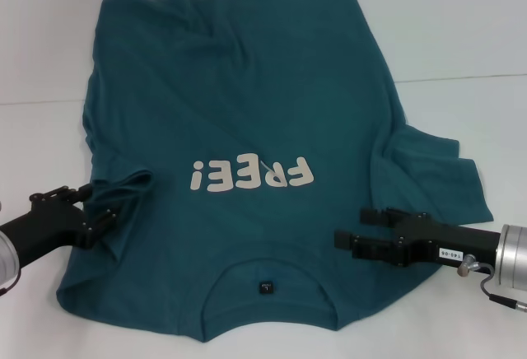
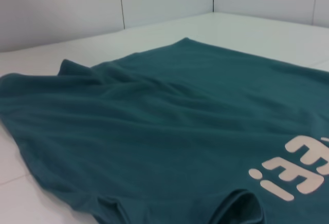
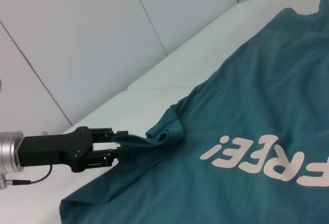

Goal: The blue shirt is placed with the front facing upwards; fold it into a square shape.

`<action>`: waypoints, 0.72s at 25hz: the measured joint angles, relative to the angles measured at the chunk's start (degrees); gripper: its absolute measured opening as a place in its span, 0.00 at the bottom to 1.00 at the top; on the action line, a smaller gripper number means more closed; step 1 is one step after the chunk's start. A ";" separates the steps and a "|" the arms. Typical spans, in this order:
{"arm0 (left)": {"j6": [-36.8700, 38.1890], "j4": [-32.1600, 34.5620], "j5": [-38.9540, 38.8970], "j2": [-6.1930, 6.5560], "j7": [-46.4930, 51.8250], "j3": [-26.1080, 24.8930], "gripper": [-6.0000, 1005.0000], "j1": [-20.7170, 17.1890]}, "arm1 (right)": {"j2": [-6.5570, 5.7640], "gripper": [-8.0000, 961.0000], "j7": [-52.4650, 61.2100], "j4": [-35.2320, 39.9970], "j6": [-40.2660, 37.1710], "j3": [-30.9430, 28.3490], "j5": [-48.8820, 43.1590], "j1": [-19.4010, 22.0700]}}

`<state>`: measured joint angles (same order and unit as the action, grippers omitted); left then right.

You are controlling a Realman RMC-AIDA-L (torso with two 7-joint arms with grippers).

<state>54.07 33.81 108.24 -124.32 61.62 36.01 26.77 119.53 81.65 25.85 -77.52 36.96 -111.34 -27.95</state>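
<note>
Spread face-up across the white table (image 1: 461,38), blue shirt (image 1: 247,95) with collar nearest the robot and "FREE!" lettering (image 1: 251,175) legible; left gripper (image 1: 103,211) closing on the bunched left sleeve (image 1: 123,188); right gripper (image 1: 350,231) over the shoulder by the right sleeve, jaws parted, grasping nothing.

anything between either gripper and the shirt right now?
Nothing visible. The left gripper is at the bunched left sleeve of the blue shirt, its fingers around the fabric in the right wrist view. The right gripper sits over the shirt's right shoulder area. Only white table surrounds the shirt.
</note>
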 joint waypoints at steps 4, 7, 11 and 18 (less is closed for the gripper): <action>0.43 0.30 -0.42 -0.04 0.34 0.12 0.51 0.10 | 0.00 0.96 0.00 0.08 -0.01 0.08 0.21 0.00; 0.51 0.34 -0.48 -0.04 0.39 0.11 0.41 0.24 | 0.00 0.96 0.00 0.10 -0.03 0.04 0.23 0.00; 0.58 0.40 -0.51 -0.04 0.44 0.19 0.33 0.30 | 0.00 0.96 0.00 0.12 -0.05 -0.02 0.25 0.00; 3.56 0.95 -0.57 0.15 1.88 0.19 0.17 0.29 | 0.00 0.96 0.00 0.23 -0.09 -0.04 0.25 0.00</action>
<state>57.63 34.76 107.67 -124.17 63.50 36.20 27.07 119.52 81.65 26.08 -77.61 36.92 -111.09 -27.95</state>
